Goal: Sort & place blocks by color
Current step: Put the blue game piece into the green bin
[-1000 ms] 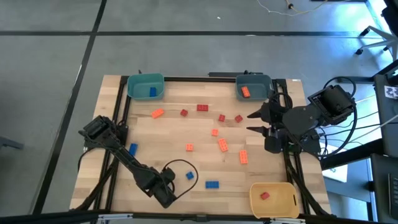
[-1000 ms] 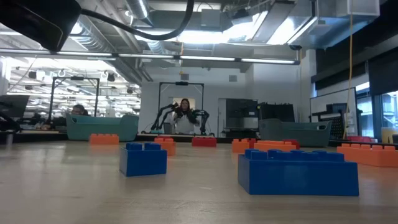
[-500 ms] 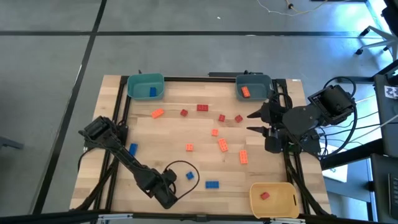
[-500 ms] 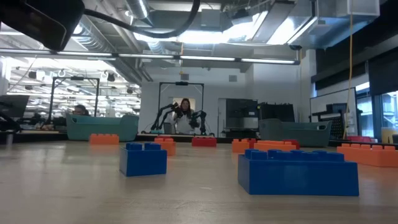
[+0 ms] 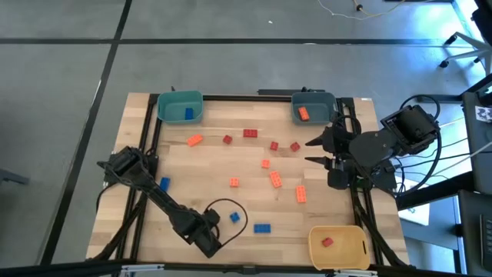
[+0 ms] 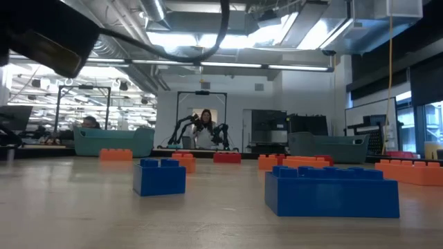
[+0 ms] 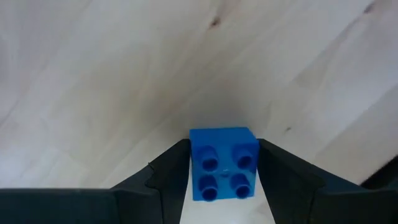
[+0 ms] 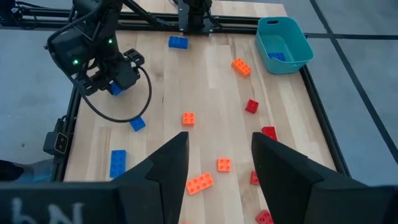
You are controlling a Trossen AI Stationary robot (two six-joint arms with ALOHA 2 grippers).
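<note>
Left claw point(image 7: 224, 168) clenched on a small blue block point(image 7: 224, 163), now lowered slightly toward the surface point(image 7: 124, 74) since a second ago; teal bin point(image 5: 181, 107) next; right claw point(image 8: 217, 162) released, idle

No legible text or signs

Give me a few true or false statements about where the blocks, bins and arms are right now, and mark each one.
1. The left tool is closed on a small blue block. True.
2. The yellow bin holds a blue block. False: it holds one red block.
3. The teal bin holds a blue block. True.
4. The right tool is holding an orange block. False: it is open and empty, by the table's right edge.
</note>
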